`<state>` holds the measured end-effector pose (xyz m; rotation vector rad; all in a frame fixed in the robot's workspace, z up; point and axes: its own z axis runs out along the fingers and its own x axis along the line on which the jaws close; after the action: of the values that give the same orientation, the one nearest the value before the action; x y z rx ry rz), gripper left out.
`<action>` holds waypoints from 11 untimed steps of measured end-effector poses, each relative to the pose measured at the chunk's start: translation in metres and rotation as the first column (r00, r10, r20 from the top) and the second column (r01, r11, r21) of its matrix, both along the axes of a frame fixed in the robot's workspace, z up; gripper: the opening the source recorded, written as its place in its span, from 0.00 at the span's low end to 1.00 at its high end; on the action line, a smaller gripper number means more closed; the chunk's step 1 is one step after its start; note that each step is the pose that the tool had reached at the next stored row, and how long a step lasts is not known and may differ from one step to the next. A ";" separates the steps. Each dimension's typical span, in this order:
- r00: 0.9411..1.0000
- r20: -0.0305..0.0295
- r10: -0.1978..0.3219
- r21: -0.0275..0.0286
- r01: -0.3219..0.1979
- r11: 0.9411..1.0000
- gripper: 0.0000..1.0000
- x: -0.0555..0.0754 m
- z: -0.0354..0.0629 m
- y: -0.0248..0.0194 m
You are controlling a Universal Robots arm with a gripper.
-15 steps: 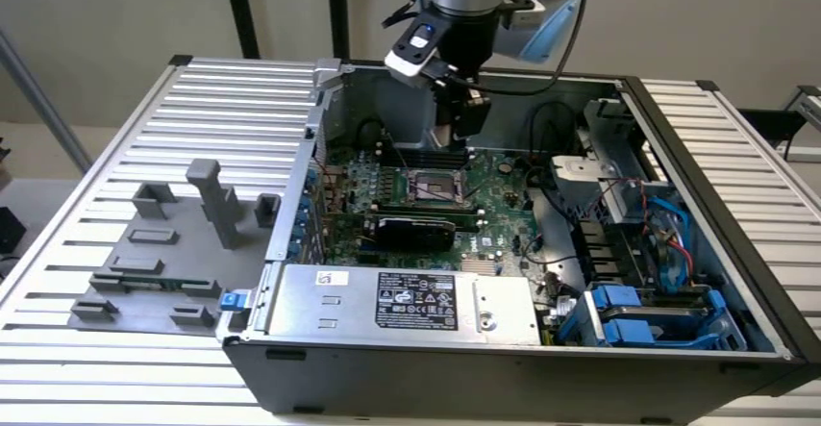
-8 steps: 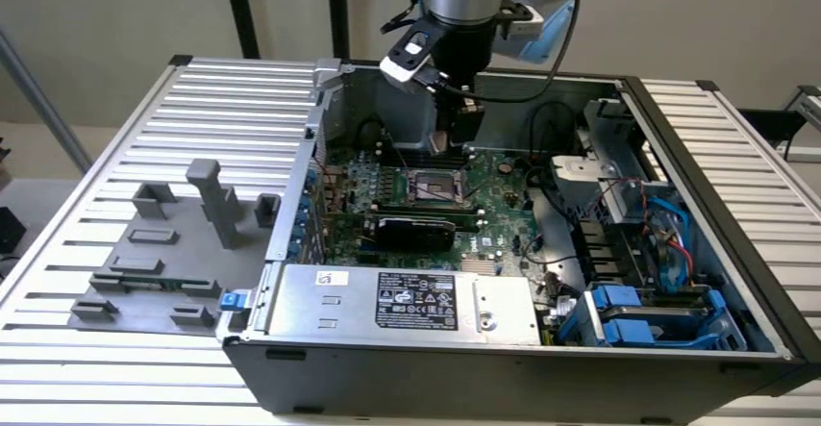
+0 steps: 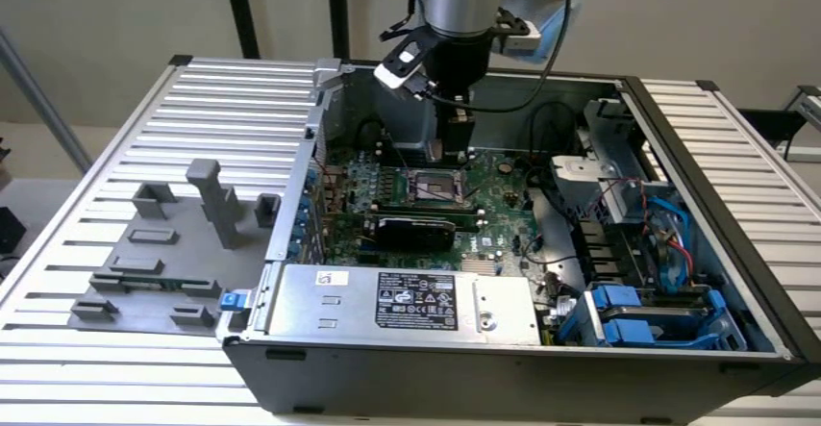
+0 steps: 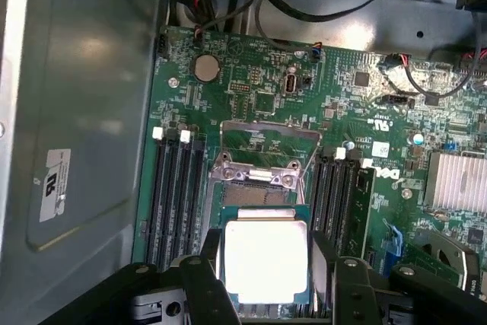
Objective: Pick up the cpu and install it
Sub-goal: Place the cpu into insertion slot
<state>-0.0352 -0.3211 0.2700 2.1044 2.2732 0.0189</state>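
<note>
The cpu (image 4: 265,260) is already picked up and clamped in the gripper (image 3: 456,160), which hangs just at 12 o'clock of the open, seemingly empty socket (image 3: 436,187) in the exterior view, so seating it remains.

Arm (image 3: 459,3) hangs vertical, silver wrist section upright, black tool body beneath, cable looped off one side. Gripper (image 3: 453,155) points straight down. Wrist view: two black fingers (image 4: 211,264) flank the cpu (image 4: 264,264), clamped against its opposite edges, chip held flat.
</note>
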 end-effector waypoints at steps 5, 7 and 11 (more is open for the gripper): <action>0.999 0.000 -0.046 -0.008 0.046 0.999 0.55 -0.002 -0.0085 0.0003; 0.998 0.000 -0.060 -0.011 0.060 0.998 0.55 -0.003 -0.0116 0.0005; 0.996 0.000 -0.085 -0.012 0.085 0.996 0.55 -0.006 -0.0175 0.0011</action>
<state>-0.0412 -0.3200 0.2525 2.1934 2.1755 0.0025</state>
